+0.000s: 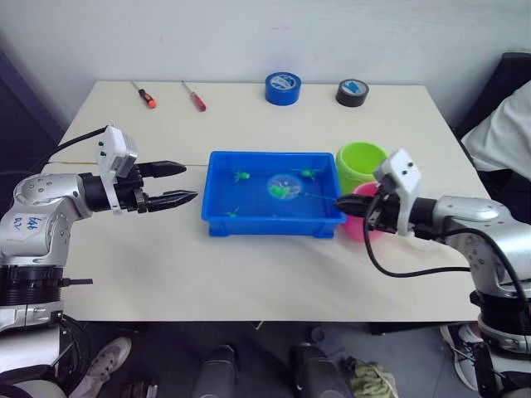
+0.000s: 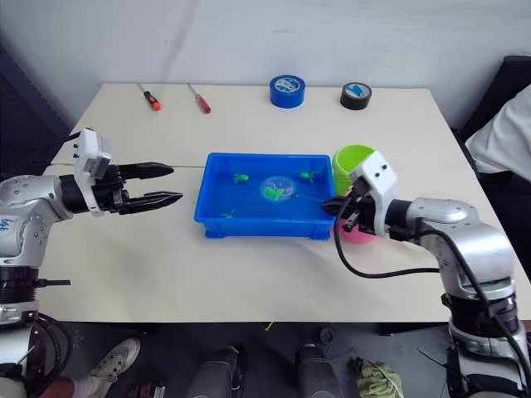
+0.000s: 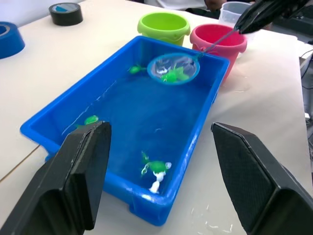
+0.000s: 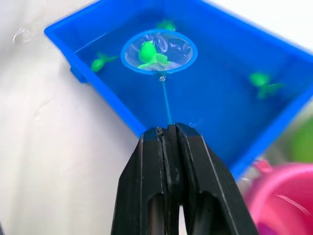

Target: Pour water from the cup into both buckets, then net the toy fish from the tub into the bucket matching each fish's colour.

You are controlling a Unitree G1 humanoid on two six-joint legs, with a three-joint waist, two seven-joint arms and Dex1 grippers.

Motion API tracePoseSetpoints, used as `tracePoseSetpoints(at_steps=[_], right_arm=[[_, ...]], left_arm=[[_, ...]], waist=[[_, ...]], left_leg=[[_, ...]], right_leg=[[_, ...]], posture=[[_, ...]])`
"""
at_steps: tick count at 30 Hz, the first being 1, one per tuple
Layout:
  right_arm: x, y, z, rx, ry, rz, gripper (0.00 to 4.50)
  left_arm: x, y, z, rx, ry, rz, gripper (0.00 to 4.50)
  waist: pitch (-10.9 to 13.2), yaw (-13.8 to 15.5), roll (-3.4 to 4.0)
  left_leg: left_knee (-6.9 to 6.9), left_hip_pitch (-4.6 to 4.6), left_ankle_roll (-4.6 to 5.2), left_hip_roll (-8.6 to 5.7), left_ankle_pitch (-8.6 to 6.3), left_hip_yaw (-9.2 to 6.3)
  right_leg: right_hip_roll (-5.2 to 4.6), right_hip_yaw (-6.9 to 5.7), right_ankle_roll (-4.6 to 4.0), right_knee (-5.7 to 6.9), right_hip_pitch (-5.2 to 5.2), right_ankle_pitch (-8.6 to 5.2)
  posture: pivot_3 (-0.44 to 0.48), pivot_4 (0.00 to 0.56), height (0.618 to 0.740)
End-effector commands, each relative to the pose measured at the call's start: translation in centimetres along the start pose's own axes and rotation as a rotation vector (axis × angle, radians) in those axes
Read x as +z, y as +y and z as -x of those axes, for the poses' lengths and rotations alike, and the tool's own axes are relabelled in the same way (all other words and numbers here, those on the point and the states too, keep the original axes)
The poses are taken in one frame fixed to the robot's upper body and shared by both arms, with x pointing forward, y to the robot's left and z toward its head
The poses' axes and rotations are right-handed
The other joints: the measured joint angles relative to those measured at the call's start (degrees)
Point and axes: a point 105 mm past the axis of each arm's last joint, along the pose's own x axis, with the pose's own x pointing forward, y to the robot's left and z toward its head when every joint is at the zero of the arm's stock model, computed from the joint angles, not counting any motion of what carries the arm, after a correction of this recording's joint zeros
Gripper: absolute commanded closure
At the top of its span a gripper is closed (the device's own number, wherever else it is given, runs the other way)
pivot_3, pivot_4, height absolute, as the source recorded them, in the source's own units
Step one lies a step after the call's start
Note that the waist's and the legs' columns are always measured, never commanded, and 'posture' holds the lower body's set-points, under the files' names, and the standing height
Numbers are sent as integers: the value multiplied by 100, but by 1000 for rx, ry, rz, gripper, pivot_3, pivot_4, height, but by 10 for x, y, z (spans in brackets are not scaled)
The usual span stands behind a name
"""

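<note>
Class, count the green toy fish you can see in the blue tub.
4: one in the net, three loose in the tub: near corner, left wall, far end. Others may be hidden.

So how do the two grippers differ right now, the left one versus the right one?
The left gripper has its fingers spread apart and holds nothing, while the right gripper is shut on the net by its thin handle. The left gripper hovers over bare table beside the tub; the right gripper sits at the tub's opposite end, in front of the pink bucket. Both have black fingers and point toward the tub.
</note>
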Motion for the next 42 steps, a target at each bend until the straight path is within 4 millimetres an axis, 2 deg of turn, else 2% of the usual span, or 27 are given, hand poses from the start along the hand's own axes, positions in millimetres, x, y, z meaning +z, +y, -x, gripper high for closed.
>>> tracePoseSetpoints(at_steps=[1, 2, 6, 9, 15, 22, 31, 38, 42], right_arm=[[23, -20, 21, -127, -90, 36, 4500], [24, -24, 23, -147, -92, 33, 4500], [28, -64, 26, -337, -101, 17, 4500], [27, -86, 24, -427, -96, 15, 4500], [20, -106, 24, -493, -80, 22, 4500], [10, -110, 38, -512, -38, 64, 4500], [3, -110, 56, -553, 35, 169, 4500], [9, -97, 51, -528, 93, 439, 4500], [7, -97, 49, -545, 153, 577, 4500]], left_arm=[[8, 3, -6, -20, -18, -43, 917], [8, 4, -7, -23, -19, -44, 917], [10, 7, -18, -45, -33, -57, 917], [14, 10, -21, -49, -40, -67, 917], [11, 11, -12, -30, -26, -68, 917], [10, 12, -6, -12, -18, -69, 917], [10, 14, -8, -13, -17, -67, 917], [11, 15, -13, -27, -19, -66, 917], [11, 15, -14, -31, -19, -66, 917]], waist=[[0, -22, 0], [0, -32, 0], [0, -55, 0], [0, -41, 0], [0, -42, 1], [0, -15, 1], [0, -26, 1], [0, -21, 1], [0, -22, 1]], left_leg=[[0, 1, 0, 0, 0, 2], [0, 4, 0, 2, 0, 4], [1, 5, -3, 9, 2, 6], [5, 4, -2, 3, 5, 7], [3, -1, -1, 2, 5, 14], [6, 0, 0, 2, 5, 13], [7, 0, 1, 0, 6, 15], [11, 2, 1, 2, 7, 15], [13, 1, 1, 0, 7, 16]], right_leg=[[1, 2, 0, 3, 0, 0], [1, 4, 0, 5, -1, 0], [3, 6, 0, 13, -4, 0], [6, 5, 0, 17, -5, 0], [6, 11, 1, 16, -12, 0], [6, 10, 1, 19, -11, 0], [10, 12, 1, 22, -10, 0], [16, 12, 1, 26, -10, 0], [15, 13, 1, 26, -10, 0]], posture=[[0, 150, 734], [0, 150, 734], [0, 150, 734], [0, 150, 734], [0, 150, 734], [0, 150, 734], [0, 150, 734], [0, 150, 734], [0, 150, 734]])
